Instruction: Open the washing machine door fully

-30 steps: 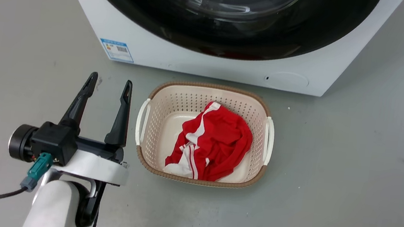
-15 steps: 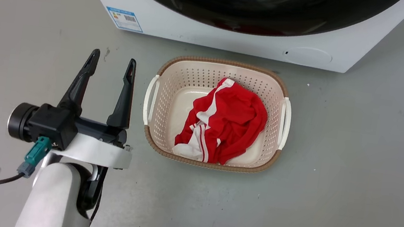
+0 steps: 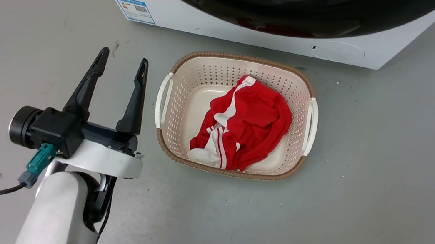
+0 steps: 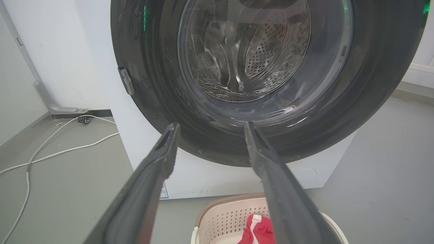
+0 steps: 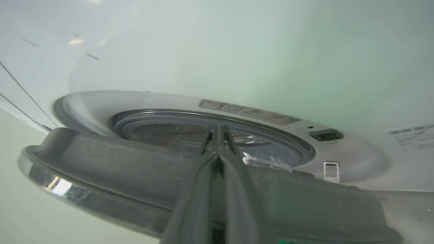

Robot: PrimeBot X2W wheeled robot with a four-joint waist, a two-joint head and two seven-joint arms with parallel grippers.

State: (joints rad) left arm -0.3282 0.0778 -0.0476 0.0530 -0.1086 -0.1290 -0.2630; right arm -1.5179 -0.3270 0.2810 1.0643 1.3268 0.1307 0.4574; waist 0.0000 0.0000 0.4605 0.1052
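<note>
The white washing machine (image 3: 229,31) stands at the top of the head view, with the lower rim of its glossy black washing machine door (image 3: 281,17) showing. In the left wrist view the door (image 4: 339,112) and its clear glass bowl face me, with my left gripper (image 4: 210,130) open and short of it. In the head view the left gripper (image 3: 122,63) hovers over the floor, left of the basket. My right gripper (image 5: 217,130) is shut, its fingers lying over the door's dark inner rim (image 5: 101,159). The door stands ajar from the machine front (image 5: 237,51).
A cream perforated basket (image 3: 171,90) holding a red and white garment (image 3: 247,121) sits on the grey floor just before the machine. White cables (image 4: 51,152) run over the floor to the machine's left. A grey gasket (image 5: 162,115) and a latch slot (image 5: 325,135) show behind the door.
The head camera has tilted down: the machine and the basket sit higher in the picture. The left gripper stays open in much the same place.
</note>
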